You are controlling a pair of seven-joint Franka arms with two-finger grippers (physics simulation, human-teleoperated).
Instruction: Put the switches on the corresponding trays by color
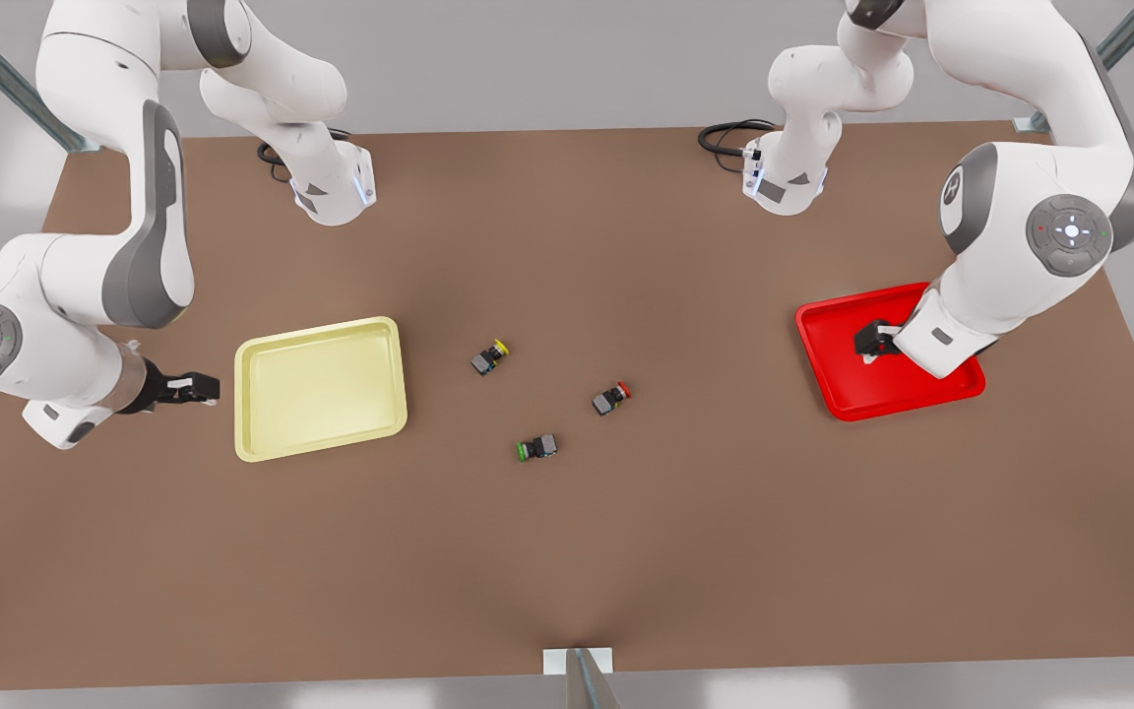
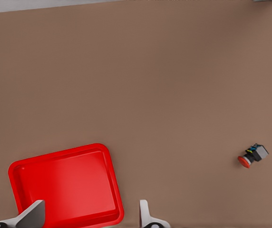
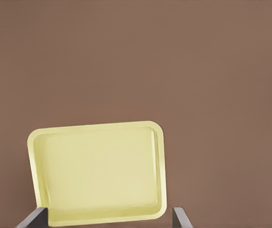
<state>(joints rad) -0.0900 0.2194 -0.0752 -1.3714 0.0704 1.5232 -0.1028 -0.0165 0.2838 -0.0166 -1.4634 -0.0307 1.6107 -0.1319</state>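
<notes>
The yellow-capped switch (image 1: 490, 355) and the red-capped switch (image 1: 611, 397) lie on their sides in the middle of the brown table. At the front view's left sits the pale yellow tray (image 1: 319, 387), with nothing in it. My right gripper (image 1: 203, 387) hovers just off its outer edge, open; from its wrist the yellow tray (image 3: 98, 171) lies ahead of the open gripper (image 3: 108, 213). At the front view's right, my left gripper (image 1: 872, 347) hangs open over the red tray (image 1: 838, 364). Its wrist view has the red tray (image 2: 64, 183), the gripper (image 2: 88, 209) and the red-capped switch (image 2: 253, 155).
A green-capped switch (image 1: 536, 448) lies near the other two, toward the table's front edge. Both arm bases stand at the table's back edge, each with a black cable beside it. Bare brown tabletop surrounds the trays.
</notes>
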